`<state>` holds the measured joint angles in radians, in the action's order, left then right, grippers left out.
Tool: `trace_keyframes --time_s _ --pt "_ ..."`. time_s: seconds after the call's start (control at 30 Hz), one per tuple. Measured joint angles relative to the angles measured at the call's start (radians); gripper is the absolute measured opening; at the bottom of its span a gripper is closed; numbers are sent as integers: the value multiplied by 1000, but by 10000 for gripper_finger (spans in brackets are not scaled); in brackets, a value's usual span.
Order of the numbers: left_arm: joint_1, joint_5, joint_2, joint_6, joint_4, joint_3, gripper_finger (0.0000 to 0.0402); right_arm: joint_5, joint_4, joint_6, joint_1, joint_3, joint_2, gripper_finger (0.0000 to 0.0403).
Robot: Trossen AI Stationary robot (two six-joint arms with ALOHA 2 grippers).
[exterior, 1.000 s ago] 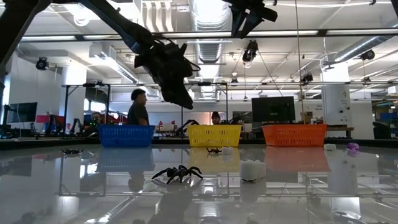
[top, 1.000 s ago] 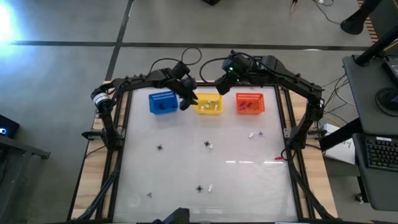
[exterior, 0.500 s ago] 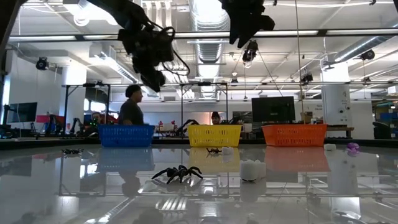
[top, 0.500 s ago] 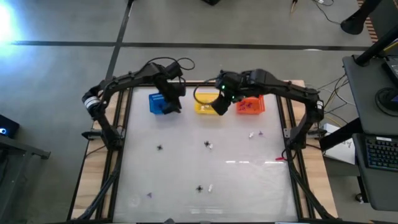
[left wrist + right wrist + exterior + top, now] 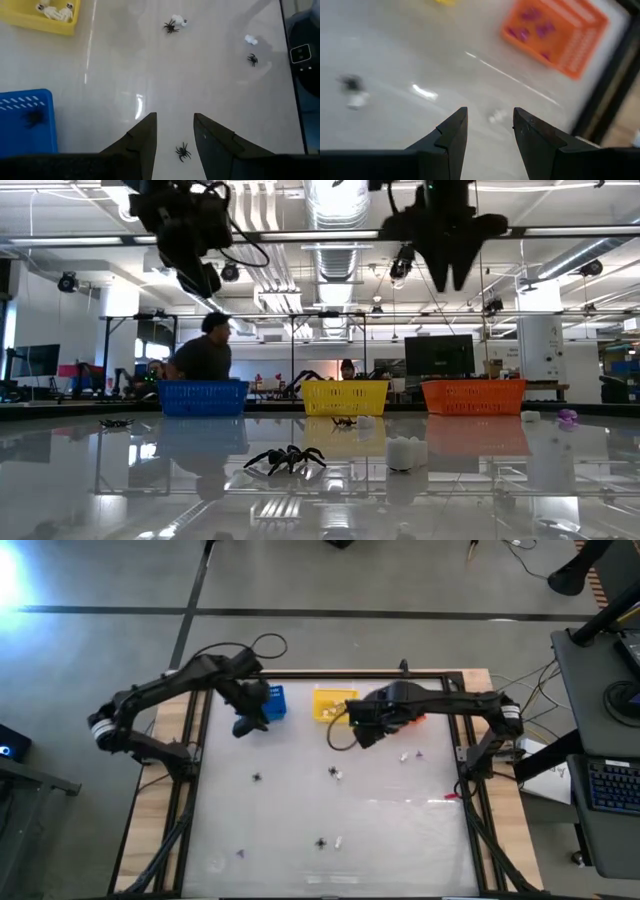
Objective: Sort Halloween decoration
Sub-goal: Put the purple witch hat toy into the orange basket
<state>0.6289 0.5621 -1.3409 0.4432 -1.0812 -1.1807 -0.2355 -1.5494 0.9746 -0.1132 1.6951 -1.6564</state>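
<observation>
The Halloween decoration is tiny trinkets spread over the white table: a black spider (image 5: 257, 778), a spider beside a whitish piece (image 5: 335, 772), a whitish and a purple piece (image 5: 410, 755), and several more near the front edge (image 5: 330, 841). My left gripper (image 5: 245, 725) hangs open and empty in the air beside the blue basket (image 5: 272, 703); in the left wrist view (image 5: 175, 135) a spider (image 5: 183, 151) lies on the table below its fingers. My right gripper (image 5: 365, 735) hangs open and empty in front of the orange basket (image 5: 330, 703); it also shows in the right wrist view (image 5: 490, 125).
Three baskets stand in a row along the far edge: blue with a spider inside (image 5: 34, 117), yellow with whitish pieces (image 5: 52, 11), orange (image 5: 555, 35) with purple pieces. A dark frame rail (image 5: 470, 755) borders the table. People show in the room beyond (image 5: 200, 360).
My left gripper has gone from between the yellow and blue baskets a little toward the table's left edge and a little nearer. My right gripper has gone from behind the yellow basket toward the near edge, in front of the baskets. The trinkets on the table have stayed put.
</observation>
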Motion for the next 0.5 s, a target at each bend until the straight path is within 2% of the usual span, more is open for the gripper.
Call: trace_keyframes --time_s 0.23,0.5 --pt "0 -1 133 -53 54 78 111 1 -16 176 24 -170 84 150" --pt "-1 -2 183 -86 62 98 111 -1 75 358 24 -422 282 150"
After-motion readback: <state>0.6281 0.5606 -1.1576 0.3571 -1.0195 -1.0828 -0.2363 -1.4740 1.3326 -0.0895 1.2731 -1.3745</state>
